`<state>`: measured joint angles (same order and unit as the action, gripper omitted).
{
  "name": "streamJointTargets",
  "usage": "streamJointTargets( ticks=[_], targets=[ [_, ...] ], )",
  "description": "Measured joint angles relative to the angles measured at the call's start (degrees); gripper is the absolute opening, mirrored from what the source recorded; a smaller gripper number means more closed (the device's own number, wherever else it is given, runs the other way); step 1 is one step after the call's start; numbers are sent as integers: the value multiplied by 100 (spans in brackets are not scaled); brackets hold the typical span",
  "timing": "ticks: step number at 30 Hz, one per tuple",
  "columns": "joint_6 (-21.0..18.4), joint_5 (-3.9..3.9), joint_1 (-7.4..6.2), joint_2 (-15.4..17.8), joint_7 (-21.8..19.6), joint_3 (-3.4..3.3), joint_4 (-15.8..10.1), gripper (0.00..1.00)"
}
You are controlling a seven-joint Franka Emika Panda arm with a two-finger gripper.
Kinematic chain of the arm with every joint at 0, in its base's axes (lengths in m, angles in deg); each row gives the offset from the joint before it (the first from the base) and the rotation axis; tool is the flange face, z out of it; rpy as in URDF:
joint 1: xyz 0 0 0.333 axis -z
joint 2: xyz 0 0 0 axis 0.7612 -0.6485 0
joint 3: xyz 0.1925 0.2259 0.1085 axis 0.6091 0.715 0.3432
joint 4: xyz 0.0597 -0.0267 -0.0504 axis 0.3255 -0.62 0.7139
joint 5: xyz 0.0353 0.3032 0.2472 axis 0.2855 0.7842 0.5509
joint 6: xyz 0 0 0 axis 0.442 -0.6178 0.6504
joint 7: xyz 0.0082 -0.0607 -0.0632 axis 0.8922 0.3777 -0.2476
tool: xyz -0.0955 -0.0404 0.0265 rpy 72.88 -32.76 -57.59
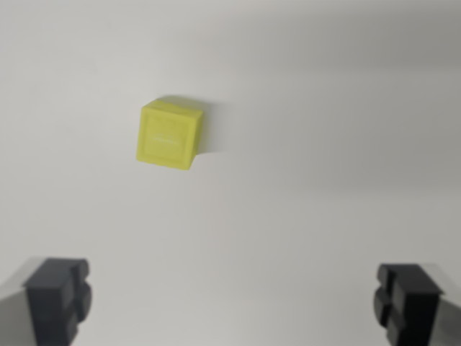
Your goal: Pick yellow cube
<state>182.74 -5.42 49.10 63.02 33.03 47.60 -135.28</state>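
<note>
A small yellow cube [169, 135] rests on a plain white surface [302, 144] in the upper left-centre of the wrist view, slightly blurred. My gripper [234, 306] is open, its two dark fingertips [57, 297] showing at the bottom left and bottom right corners. The cube lies well above the fingertips in the picture and left of the midline between them. Nothing is between the fingers.
Only the bare white surface surrounds the cube, with a soft shadow along the top of the view.
</note>
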Motion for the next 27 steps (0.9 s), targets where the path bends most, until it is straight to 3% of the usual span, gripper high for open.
streamJointTargets(
  ticks=[27],
  targets=[
    [518,0,-124,-139,-280,0,-333,100]
  ],
)
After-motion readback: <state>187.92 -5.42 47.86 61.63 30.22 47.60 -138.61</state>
